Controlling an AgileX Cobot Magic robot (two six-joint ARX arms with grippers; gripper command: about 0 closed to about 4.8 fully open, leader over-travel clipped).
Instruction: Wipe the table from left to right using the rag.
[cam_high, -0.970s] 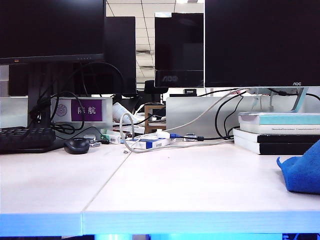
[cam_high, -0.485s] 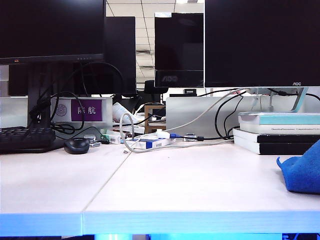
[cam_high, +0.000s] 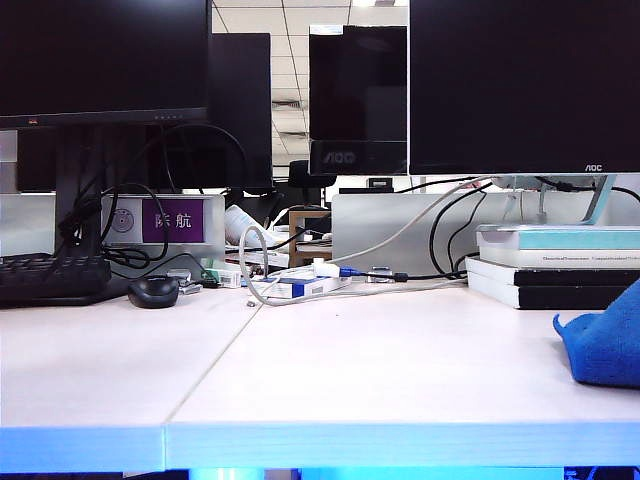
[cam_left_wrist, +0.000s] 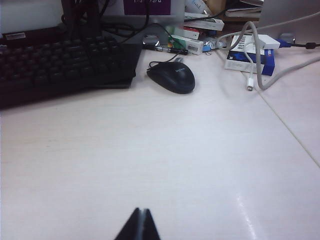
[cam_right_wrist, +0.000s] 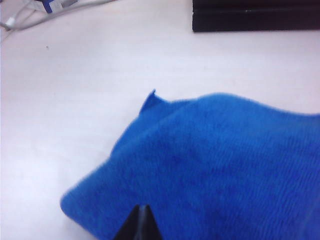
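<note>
The blue rag (cam_high: 605, 350) lies rumpled on the table (cam_high: 380, 360) at its far right, cut off by the edge of the exterior view. No arm shows in that view. The right wrist view has the rag (cam_right_wrist: 215, 160) filling most of the picture, and my right gripper (cam_right_wrist: 141, 206) sits shut just over its near edge, fingertips pressed together. No cloth shows between them. My left gripper (cam_left_wrist: 140, 210) is shut too, with nothing in it, above bare table (cam_left_wrist: 150, 150) on the left side.
A black mouse (cam_left_wrist: 171, 76) and a black keyboard (cam_left_wrist: 55, 60) lie ahead of the left gripper. Cables and small boxes (cam_high: 300, 285) crowd the back middle. A stack of books (cam_high: 555, 265) stands behind the rag. Monitors line the back.
</note>
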